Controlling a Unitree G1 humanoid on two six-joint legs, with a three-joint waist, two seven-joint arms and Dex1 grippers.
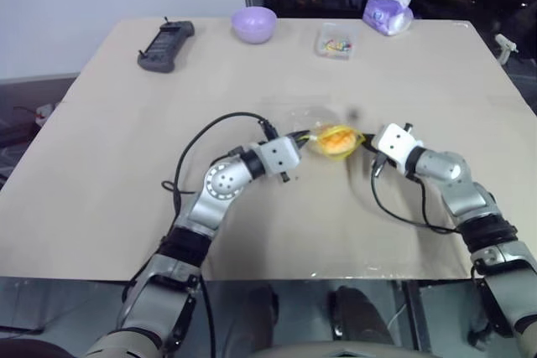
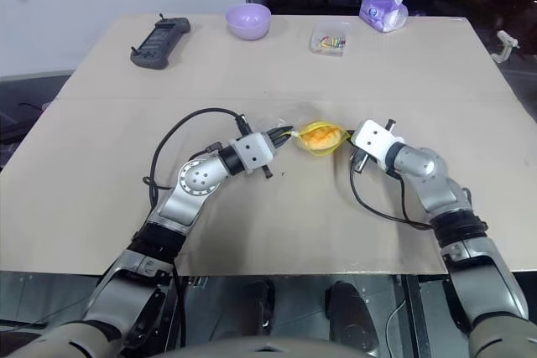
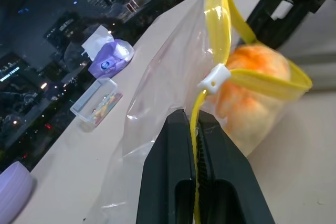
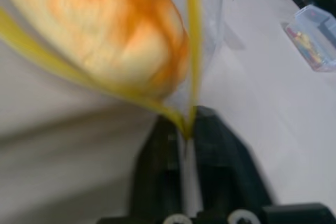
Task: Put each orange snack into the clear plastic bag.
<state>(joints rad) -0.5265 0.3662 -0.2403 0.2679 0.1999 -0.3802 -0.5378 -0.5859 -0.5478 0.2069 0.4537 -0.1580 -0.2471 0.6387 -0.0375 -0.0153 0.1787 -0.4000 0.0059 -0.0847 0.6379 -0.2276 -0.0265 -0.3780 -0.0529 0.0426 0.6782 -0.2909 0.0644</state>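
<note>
Snack (image 1: 337, 141) sits inside the clear plastic bag (image 3: 173, 93), held just above mid-worktop (image 1: 126, 123). Left tool (image 3: 198, 145), at the bag's 9 o'clock, is clenched on the yellow zip strip; right tool (image 4: 185, 129), at 3 o'clock, pinches its opposite end, probably stretching the mouth for sealing.

table (image 1: 126, 123) | bowl (image 1: 253, 23) | remote (image 1: 166, 45) | clear box (image 1: 336, 40) | tissues (image 1: 388, 12)

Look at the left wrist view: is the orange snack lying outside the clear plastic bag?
No, the orange snack sits inside the clear plastic bag, behind its yellow strip.
</note>
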